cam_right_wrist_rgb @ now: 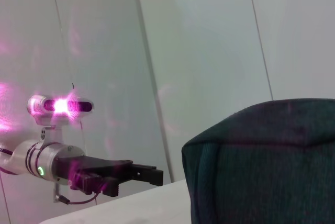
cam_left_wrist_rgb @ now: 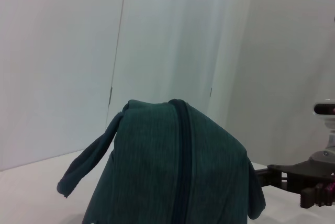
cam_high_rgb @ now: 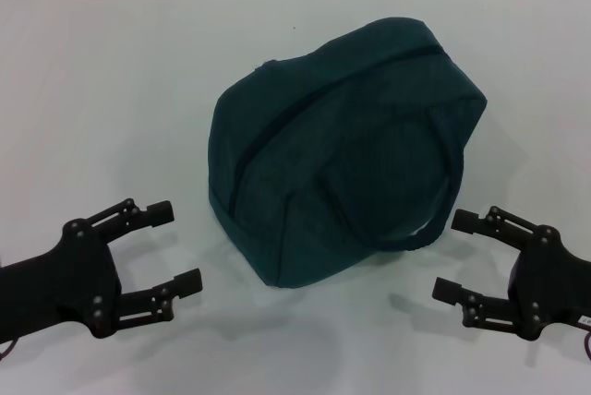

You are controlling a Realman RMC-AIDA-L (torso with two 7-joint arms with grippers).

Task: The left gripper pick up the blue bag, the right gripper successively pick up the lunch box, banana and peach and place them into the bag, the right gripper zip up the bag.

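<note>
The blue bag (cam_high_rgb: 342,164) was of matt woven cloth with a fine ribbed weave, slack and softly creased, and its loop handle (cam_high_rgb: 416,220) was of the same cloth. The worktop (cam_high_rgb: 111,90) looked smooth and white with a faint sheen. The left tool (cam_high_rgb: 171,245) and right tool (cam_high_rgb: 460,255) looked like matt black hard plastic, set with small metal screws.
</note>
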